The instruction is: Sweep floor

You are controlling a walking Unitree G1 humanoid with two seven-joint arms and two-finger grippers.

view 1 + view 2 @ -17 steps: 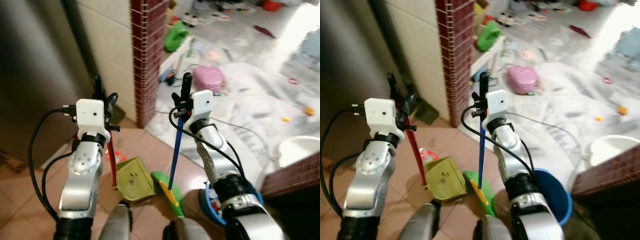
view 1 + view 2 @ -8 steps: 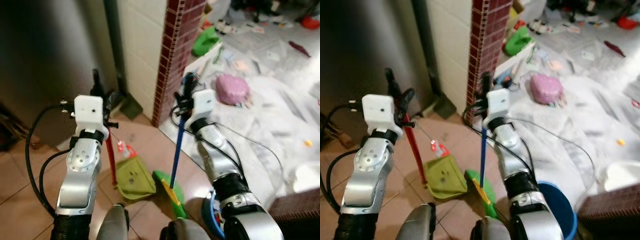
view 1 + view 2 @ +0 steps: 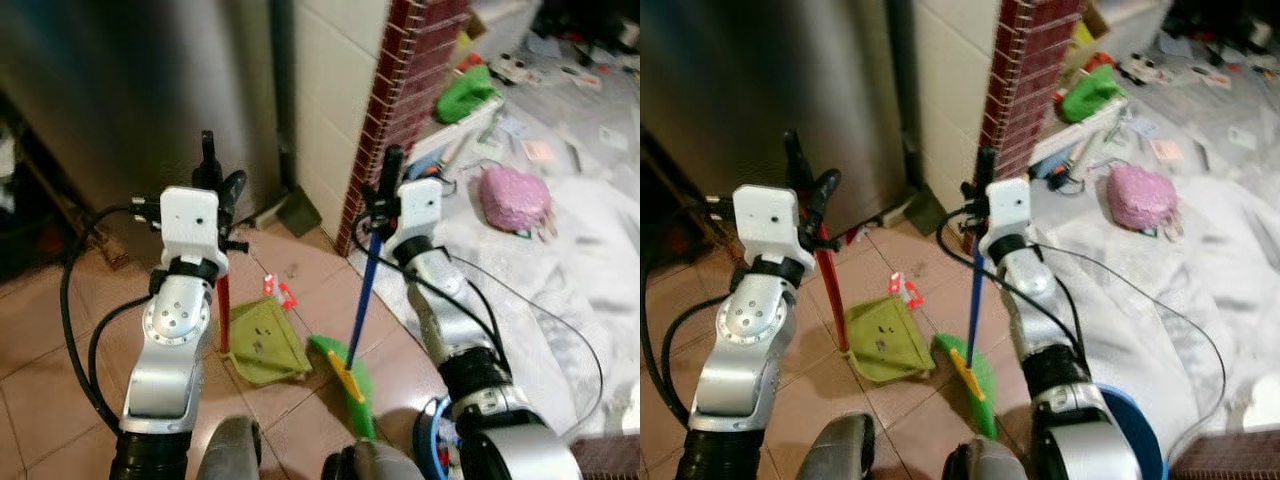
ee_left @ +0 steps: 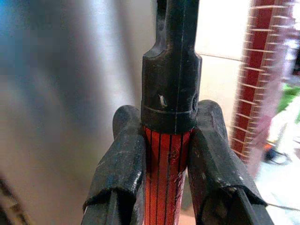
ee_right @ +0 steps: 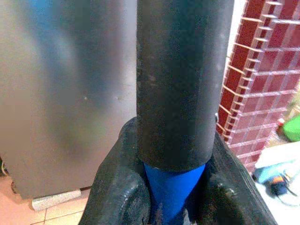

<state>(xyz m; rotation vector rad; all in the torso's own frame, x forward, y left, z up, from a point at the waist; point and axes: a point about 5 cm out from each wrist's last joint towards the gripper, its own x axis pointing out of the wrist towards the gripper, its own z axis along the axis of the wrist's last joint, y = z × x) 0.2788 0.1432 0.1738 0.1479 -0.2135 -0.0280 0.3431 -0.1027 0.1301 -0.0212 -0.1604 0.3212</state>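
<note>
Two tools are in my grip, one per arm. My left gripper (image 4: 166, 154) pinches the red handle (image 4: 165, 183) of the dustpan just below its black end cap, a black finger (image 4: 123, 164) pressed against each side of the shaft. The green dustpan (image 3: 262, 344) sits flat on the pinkish floor tiles (image 3: 50, 340) with its handle standing nearly upright. My right gripper (image 5: 174, 187) is clamped on the blue handle (image 3: 362, 295) of the broom, right under its black grip sleeve. The broom handle leans slightly, and its green head (image 3: 345, 372) rests on the tiles just beside the dustpan's edge, close to my feet.

A small red-and-white piece of litter (image 3: 277, 292) lies on the tiles just beyond the dustpan. Ahead stands a metallic panel (image 3: 130, 80), then a white tiled wall and a dark red brick pillar (image 3: 400, 90). Past the pillar, a pale sheet (image 3: 580, 270) covers the floor, strewn with clutter: a pink round thing (image 3: 515, 198) and a green item (image 3: 465, 92). A blue bucket rim (image 3: 1125, 430) shows by my right arm.
</note>
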